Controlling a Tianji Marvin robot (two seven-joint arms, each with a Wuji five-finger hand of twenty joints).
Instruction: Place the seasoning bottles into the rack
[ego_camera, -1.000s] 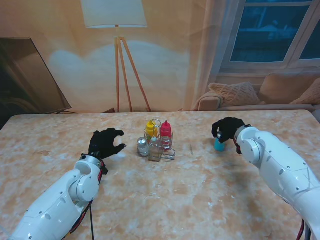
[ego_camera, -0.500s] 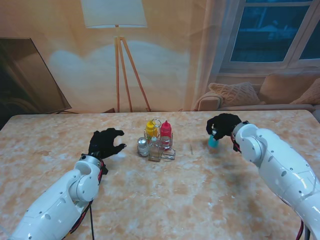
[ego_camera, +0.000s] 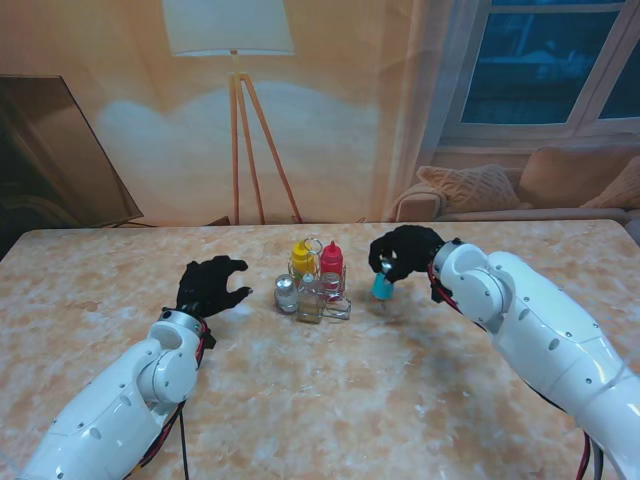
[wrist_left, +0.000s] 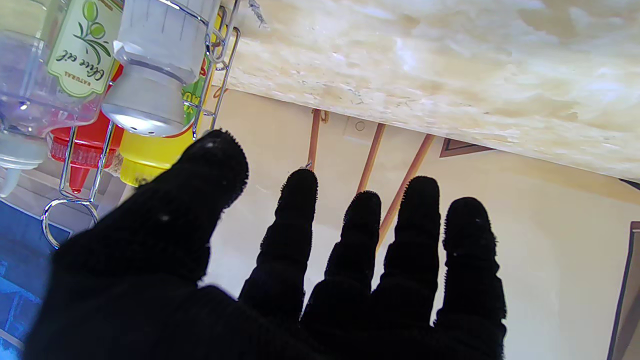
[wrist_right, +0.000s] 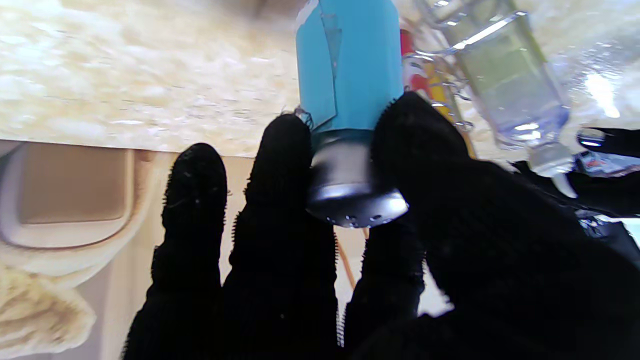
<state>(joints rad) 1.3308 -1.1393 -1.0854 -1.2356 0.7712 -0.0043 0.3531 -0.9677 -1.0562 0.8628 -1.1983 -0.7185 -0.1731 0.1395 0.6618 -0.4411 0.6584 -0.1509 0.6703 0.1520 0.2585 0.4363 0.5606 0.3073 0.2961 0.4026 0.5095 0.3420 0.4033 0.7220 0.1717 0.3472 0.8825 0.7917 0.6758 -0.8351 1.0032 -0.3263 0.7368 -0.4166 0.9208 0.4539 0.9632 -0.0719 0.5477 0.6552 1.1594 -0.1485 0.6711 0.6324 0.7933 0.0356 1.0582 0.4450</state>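
- The right hand (ego_camera: 405, 252) is clasped around a teal shaker (ego_camera: 383, 287), lifted clear of the table (ego_camera: 400, 400), just to the right of the wire rack (ego_camera: 318, 290).
- In the right wrist view the shaker's silver perforated cap (wrist_right: 356, 200) sits pinched between the thumb and the black-gloved fingers (wrist_right: 280, 165), the teal body (wrist_right: 350, 65) pointing toward the table top.
- The rack stands near the middle of the table, closer to its far edge. It holds a yellow bottle (ego_camera: 299, 256), a red bottle (ego_camera: 332, 260), a clear oil bottle (ego_camera: 309, 300) and a silver-capped shaker (ego_camera: 286, 292) on its left side.
- The left hand (ego_camera: 212, 285) hovers just left of the rack, grasping nothing, fingers spread and apart from the bottles.
- From the left wrist view, the left hand's fingers (wrist_left: 295, 225) stretch out beside the rack's wire frame (wrist_left: 220, 55), not touching it.
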